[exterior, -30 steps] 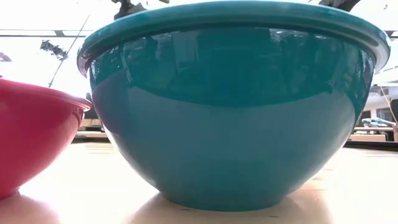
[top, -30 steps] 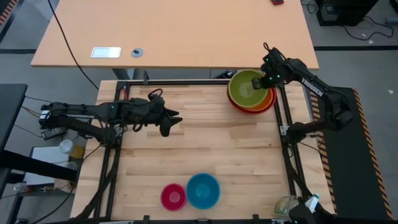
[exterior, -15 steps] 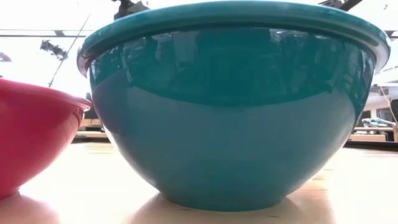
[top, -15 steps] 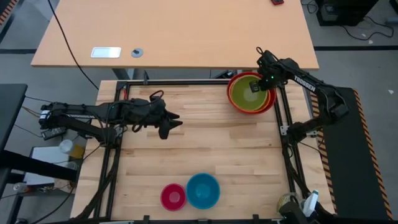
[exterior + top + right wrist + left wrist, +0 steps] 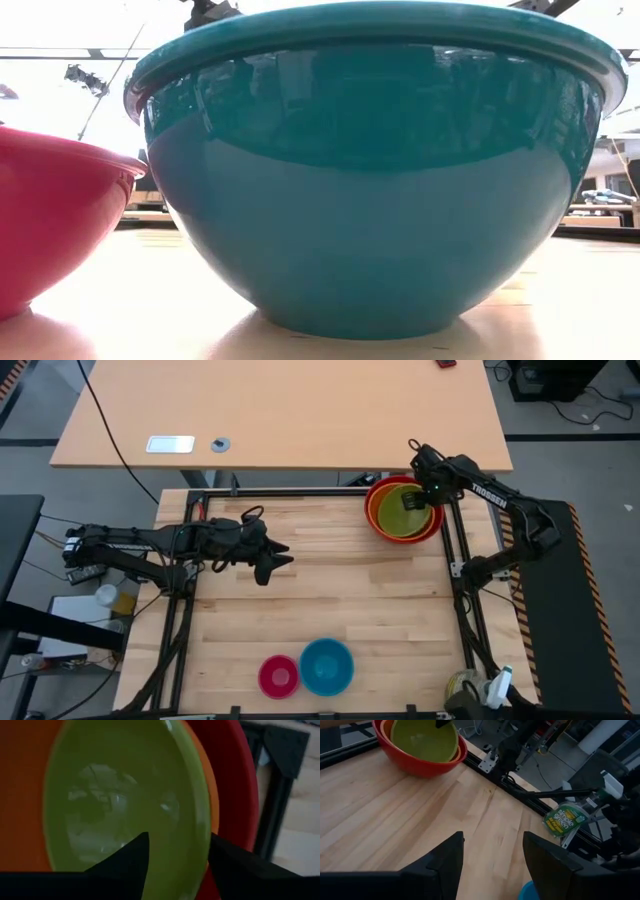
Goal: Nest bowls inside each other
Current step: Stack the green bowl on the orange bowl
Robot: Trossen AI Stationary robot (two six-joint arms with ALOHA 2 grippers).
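Observation:
At the table's far right corner a lime green bowl (image 5: 398, 512) sits inside an orange bowl (image 5: 380, 518), which sits inside a red bowl (image 5: 371, 500). My right gripper (image 5: 418, 500) hangs open over the stack and points down. In the right wrist view its fingers stand on either side of the green bowl's (image 5: 125, 795) rim, with the orange (image 5: 25, 795) and red (image 5: 235, 780) bowls around it. A blue bowl (image 5: 326, 666) and a smaller pink bowl (image 5: 278, 675) rest side by side on their bases near the front edge. My left gripper (image 5: 278, 560) waits open above the table's left middle.
Black frame rails (image 5: 455, 560) run along the table's edges, close beside the bowl stack. A green-labelled spray bottle (image 5: 565, 817) stands off the near right corner. A tan desk (image 5: 280, 410) lies beyond the far edge. In the low view the blue bowl (image 5: 370, 190) and pink bowl (image 5: 50, 220) fill the picture.
My right gripper has opened and let go of the green bowl, sinking a little and shifting slightly toward the table's left. The green bowl now sits settled inside the orange one, with more of the red rim showing on the left.

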